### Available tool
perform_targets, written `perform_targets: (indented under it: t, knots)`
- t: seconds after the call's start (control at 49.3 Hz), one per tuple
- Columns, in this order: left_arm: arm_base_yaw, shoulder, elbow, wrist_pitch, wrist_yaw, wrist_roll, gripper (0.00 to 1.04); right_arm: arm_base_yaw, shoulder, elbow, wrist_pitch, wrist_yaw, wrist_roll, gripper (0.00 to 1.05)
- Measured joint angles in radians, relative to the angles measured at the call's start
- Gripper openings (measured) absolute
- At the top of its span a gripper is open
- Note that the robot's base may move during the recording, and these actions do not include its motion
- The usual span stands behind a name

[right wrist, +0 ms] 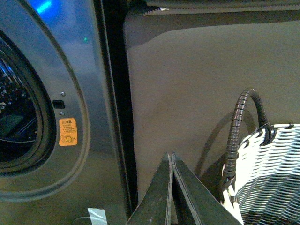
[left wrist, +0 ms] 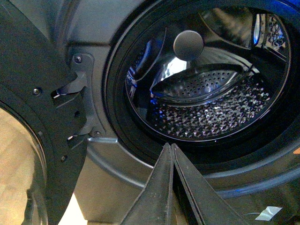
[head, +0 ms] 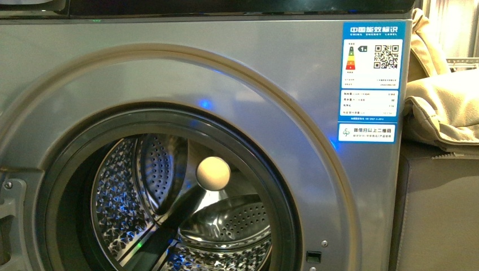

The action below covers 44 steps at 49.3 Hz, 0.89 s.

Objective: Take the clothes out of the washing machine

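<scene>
The silver-grey washing machine [head: 243, 73] fills the front view, its porthole open onto the perforated steel drum [head: 226, 231]. No dark garment shows in the drum or anywhere else. In the left wrist view my left gripper [left wrist: 170, 146] is shut and empty, just below the dark rim of the drum opening [left wrist: 206, 112]; the open door [left wrist: 33, 93] hangs at the side. In the right wrist view my right gripper [right wrist: 169, 154] is shut and empty, pointing at a brown-grey panel [right wrist: 197, 84] between the machine's side, with its orange sticker [right wrist: 68, 131], and a woven basket [right wrist: 267, 173]. Neither gripper shows in the front view.
The grey-white woven basket has a dark wrapped handle [right wrist: 239, 122]. Beige cushions or cloth [head: 440, 107] lie on a dark surface to the right of the machine. A blue-white energy label [head: 370, 79] is on the machine's front. A round pale knob [head: 213, 173] shows inside the drum.
</scene>
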Motion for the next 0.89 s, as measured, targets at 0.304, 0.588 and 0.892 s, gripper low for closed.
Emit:
perform_targets:
  t: [0.304,0.588,0.892]
  knots:
    - [0.125,-0.102,-0.087,-0.003,0.117,0.0,0.04,0.0,0.0,0.0,0.0,0.0,0.0,0.02]
    - [0.125,-0.178,-0.133,-0.033,0.119,0.0,0.04,0.0,0.0,0.0,0.0,0.0,0.0,0.02]
    - [0.125,-0.246,-0.162,-0.069,0.119,0.0,0.04,0.0,0.0,0.0,0.0,0.0,0.0,0.02]
